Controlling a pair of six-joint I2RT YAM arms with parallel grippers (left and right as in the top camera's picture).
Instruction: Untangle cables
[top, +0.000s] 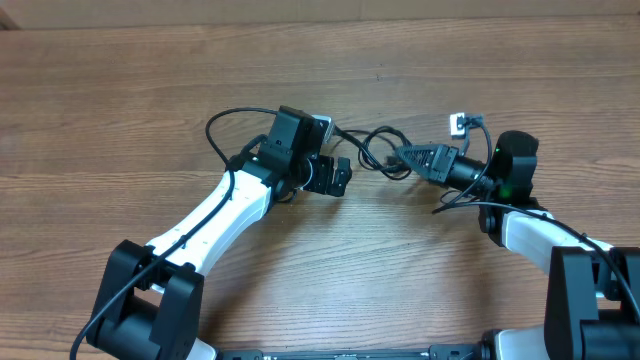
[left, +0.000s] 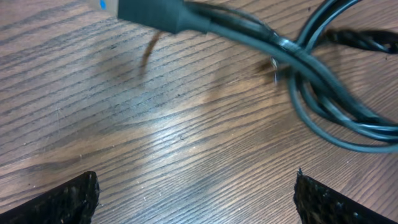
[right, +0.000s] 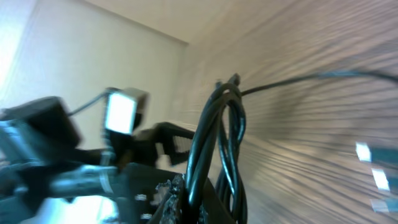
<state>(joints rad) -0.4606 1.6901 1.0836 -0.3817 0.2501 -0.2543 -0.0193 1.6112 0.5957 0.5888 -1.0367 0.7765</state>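
The cables (top: 382, 142) are thin black cords bunched in loops at the table's middle, between my two grippers. My right gripper (top: 402, 155) points left and is shut on the bundle. In the right wrist view the looped cords (right: 214, 124) rise from between the shut jaws (right: 233, 190). My left gripper (top: 338, 177) is open and empty, just left of the bundle. In the left wrist view its fingertips (left: 196, 190) are wide apart over bare wood. The cords (left: 323, 93) and a dark plug (left: 152, 12) lie ahead of them. One cord loops out to the left (top: 215, 130).
A small white wrist camera is mounted behind the right gripper on the arm. The left arm (top: 215, 215) reaches in from the bottom left, the right arm (top: 530, 225) from the bottom right. The right wrist view is blurred.
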